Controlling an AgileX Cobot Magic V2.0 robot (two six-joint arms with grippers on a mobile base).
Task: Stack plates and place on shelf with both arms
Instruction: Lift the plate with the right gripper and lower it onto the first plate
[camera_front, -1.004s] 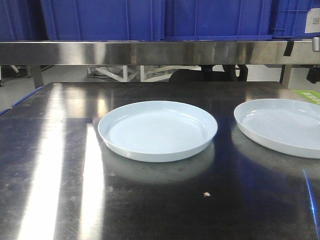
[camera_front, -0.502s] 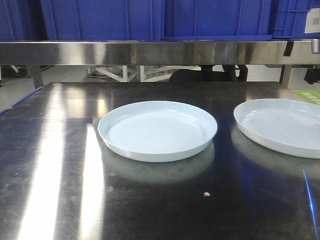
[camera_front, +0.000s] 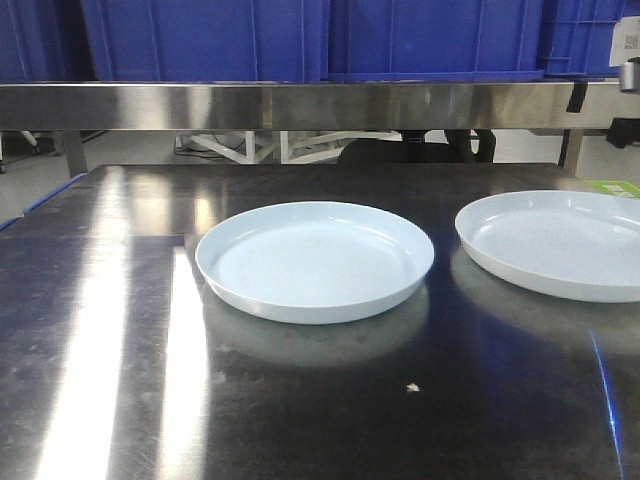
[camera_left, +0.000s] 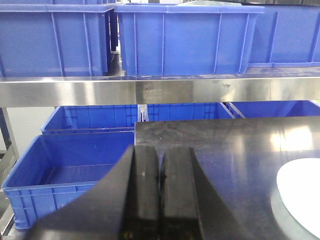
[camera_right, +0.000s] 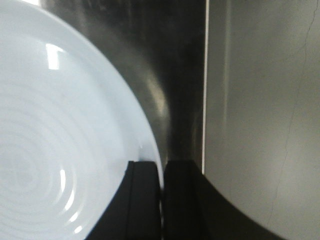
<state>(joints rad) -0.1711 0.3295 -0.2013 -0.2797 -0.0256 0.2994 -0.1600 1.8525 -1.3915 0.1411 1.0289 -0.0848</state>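
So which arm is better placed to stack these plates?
Right: the right gripper grips the right plate by its rim. The left gripper is shut, empty, near the table edge.

The plates (camera_front: 315, 262) are pale blue-white with faint concentric rings, the tabletop (camera_front: 100, 350) dark, the crates (camera_front: 200, 40) blue.

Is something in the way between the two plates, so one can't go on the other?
No, nothing visible. Only bare dark tabletop lies between the right plate and the middle plate. The right gripper pinches the right plate's rim.
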